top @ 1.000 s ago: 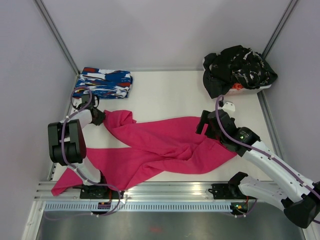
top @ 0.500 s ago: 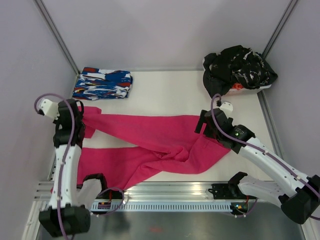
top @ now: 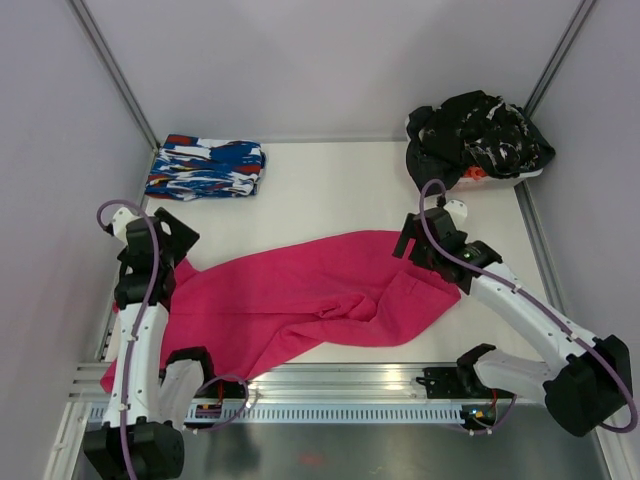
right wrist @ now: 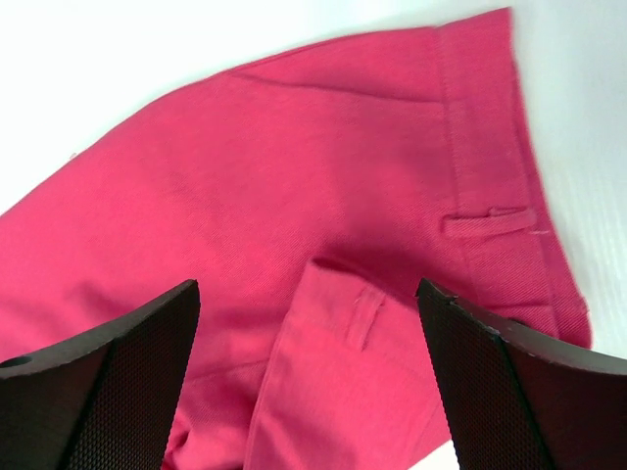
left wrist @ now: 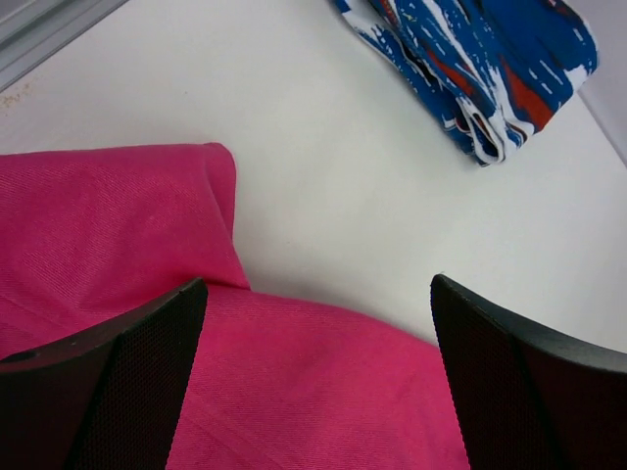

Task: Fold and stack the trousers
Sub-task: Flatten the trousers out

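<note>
Overhead camera looks down; 2 wrist cameras close above trousers (top: 300, 295).

Two white tubular arms with chunky black joints, the left arm (top: 138, 340) and right arm (top: 520, 312) each trailing a looping purple cable (top: 423, 212), and up close the gripper fingers (left wrist: 108, 392) show black, fine-meshed pads.

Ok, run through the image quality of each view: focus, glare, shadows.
Top external: even, soft light, sharp throughout, faint shadows beside the bright magenta-pink cloth trousers. Left wrist: weave crisp, the left gripper's black fingers dark, soft-edged. Right wrist: white table top overexposed, detail lost.
</note>
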Robot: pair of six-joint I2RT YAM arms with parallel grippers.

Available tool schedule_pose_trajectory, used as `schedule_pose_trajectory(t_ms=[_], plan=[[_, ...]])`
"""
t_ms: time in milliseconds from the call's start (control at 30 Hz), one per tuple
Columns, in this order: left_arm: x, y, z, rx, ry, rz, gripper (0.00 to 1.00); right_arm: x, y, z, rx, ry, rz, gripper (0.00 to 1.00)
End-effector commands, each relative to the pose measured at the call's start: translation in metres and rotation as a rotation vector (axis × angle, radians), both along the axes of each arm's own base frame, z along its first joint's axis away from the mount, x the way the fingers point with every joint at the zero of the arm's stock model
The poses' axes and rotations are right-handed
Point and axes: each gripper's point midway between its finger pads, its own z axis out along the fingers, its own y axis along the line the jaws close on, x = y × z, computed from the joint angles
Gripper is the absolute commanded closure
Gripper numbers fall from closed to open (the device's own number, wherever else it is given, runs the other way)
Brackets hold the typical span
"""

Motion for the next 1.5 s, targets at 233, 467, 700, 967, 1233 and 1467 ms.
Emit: schedule_pose_trajectory(t_ms=[233, 467, 700, 967, 1233, 1467], plan=[[0.017, 0.007, -0.024, -0.044, 0.204, 0.013, 0.00, 0.060, -0.058, -0.033, -0.014, -0.001, -0.158, 0.02], [0.025, -0.010, -0.047, -0.127, 0.214, -0.052, 0.00, 0.061, -0.118, -0.086, -0.052, 0.109, -0.271, 0.03], [0.007, 0.009, -0.060, -0.060, 0.279, 0.045, 0.00, 0.071, -0.110, -0.127, -0.013, 0.192, -0.199, 0.24], [-0.002, 0.006, -0.095, -0.153, 0.343, 0.064, 0.01, 0.081, -0.115, -0.129, -0.039, 0.159, -0.214, 0.99], [0.000, 0.022, -0.076, -0.191, 0.300, 0.098, 0.00, 0.098, -0.194, -0.084, -0.045, 0.048, -0.406, 1.00], [-0.005, 0.062, -0.061, -0.191, 0.266, 0.204, 0.00, 0.100, -0.244, -0.063, -0.029, 0.021, -0.479, 1.00]])
